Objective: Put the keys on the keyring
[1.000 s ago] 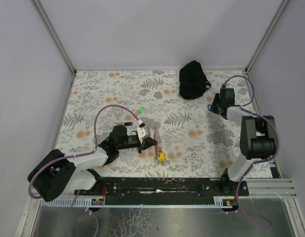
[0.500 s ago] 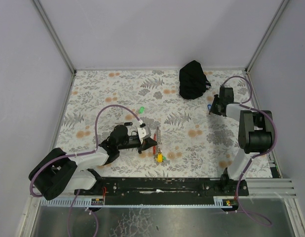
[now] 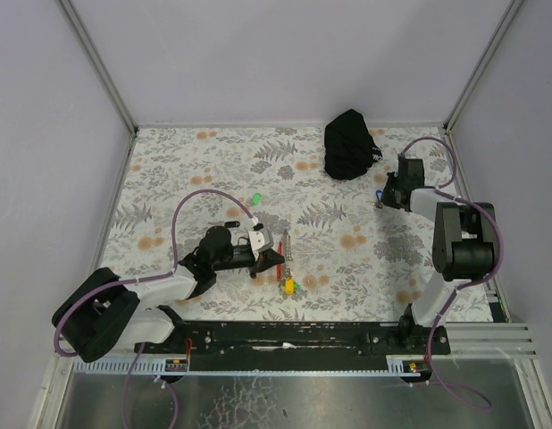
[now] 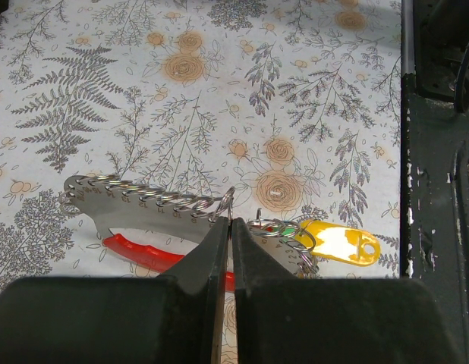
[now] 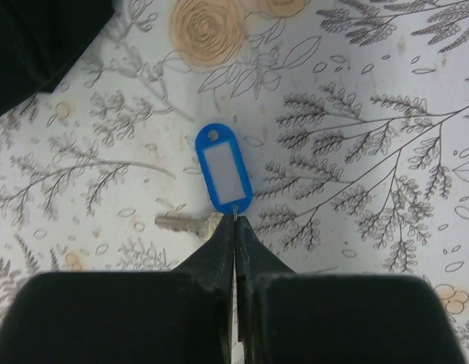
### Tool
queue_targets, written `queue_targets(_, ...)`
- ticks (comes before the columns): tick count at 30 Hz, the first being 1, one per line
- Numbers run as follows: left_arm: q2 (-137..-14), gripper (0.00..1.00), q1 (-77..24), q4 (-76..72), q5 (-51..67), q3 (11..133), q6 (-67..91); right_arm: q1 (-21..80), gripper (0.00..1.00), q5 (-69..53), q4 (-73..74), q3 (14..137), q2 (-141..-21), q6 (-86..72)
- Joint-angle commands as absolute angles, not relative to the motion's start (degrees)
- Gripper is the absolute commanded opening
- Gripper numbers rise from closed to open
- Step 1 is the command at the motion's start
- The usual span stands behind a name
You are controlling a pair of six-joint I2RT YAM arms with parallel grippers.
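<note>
The keyring (image 4: 143,206) lies in front of my left arm: a silvery curved plate strung with wire rings, a red strap (image 4: 136,251) and a yellow tag (image 4: 337,241). My left gripper (image 4: 230,221) is shut on one of its wire rings. In the top view the keyring (image 3: 286,250) is at my left gripper (image 3: 274,259). The blue-tagged key (image 5: 224,168) lies flat at the far right, its silver blade (image 5: 180,223) pointing left. My right gripper (image 5: 235,222) is shut on its small ring. The green-tagged key (image 3: 256,198) lies alone on the cloth.
A black pouch (image 3: 351,143) sits at the back right, just left of my right gripper (image 3: 381,202). A small black oblong piece (image 3: 230,223) lies behind my left wrist. The black base rail (image 4: 439,152) runs along the near edge.
My right gripper has closed its jaws on the blue key's ring. The left gripper stays shut on the keyring, whose yellow tag end shifted slightly.
</note>
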State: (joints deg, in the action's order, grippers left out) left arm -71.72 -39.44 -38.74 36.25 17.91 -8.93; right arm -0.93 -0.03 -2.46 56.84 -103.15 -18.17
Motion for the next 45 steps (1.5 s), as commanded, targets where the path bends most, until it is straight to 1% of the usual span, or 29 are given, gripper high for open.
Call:
queue_targets(1, -70.59, 0.0, -39.39, -40.93, 37.46, 19.04, -9.25, -1.1, 0.0, -5.22, -4.41, 54.0, -96.21, -15.1)
queue_targets(6, -68.13, 0.0, -39.33, -41.56, 37.08, 17.8, -8.82, 0.99, 0.0, -11.06, -10.75, 46.22, -86.17, -12.32)
queue_targets(11, -65.1, 0.0, -39.35, -42.1, 36.65, 16.59, -8.15, 6.18, 0.0, -15.03, -17.45, 38.06, -75.51, -8.62)
queue_targets(17, -63.84, 0.0, -39.29, -43.61, 36.24, 15.51, -7.34, 11.07, 0.0, -24.73, -29.62, 26.33, -64.15, -6.71)
queue_targets(21, -63.11, 0.0, -39.3, -43.4, 36.85, 15.55, -7.51, 13.97, 0.0, -31.35, -34.04, 22.07, -58.67, -4.64)
queue_targets(26, -60.72, 0.0, -39.29, -42.04, 37.5, 15.5, -7.96, 19.02, 0.0, -37.8, -40.19, 18.67, -55.63, -3.78)
queue_targets(29, -58.85, 0.0, -39.31, -41.71, 37.54, 15.11, -7.87, 22.44, 0.0, -39.57, -43.16, 17.19, -54.5, -2.97)
queue_targets(33, -57.25, 0.0, -39.31, -39.05, 37.29, 15.6, -8.96, 26.18, 0.0, -40.85, -42.55, 17.91, -54.26, -1.86)
queue_targets(36, -56.89, 0.0, -39.29, -36.18, 38.07, 16.58, -10.23, 28.71, 0.0, -40.95, -38.81, 19.74, -55.01, 0.24)
queue_targets(45, -56.18, 0.0, -39.34, -36.33, 41.79, 16.26, -9.11, 32.23, 0.0, -42.89, -41.45, 18.96, -54.56, 0.84)
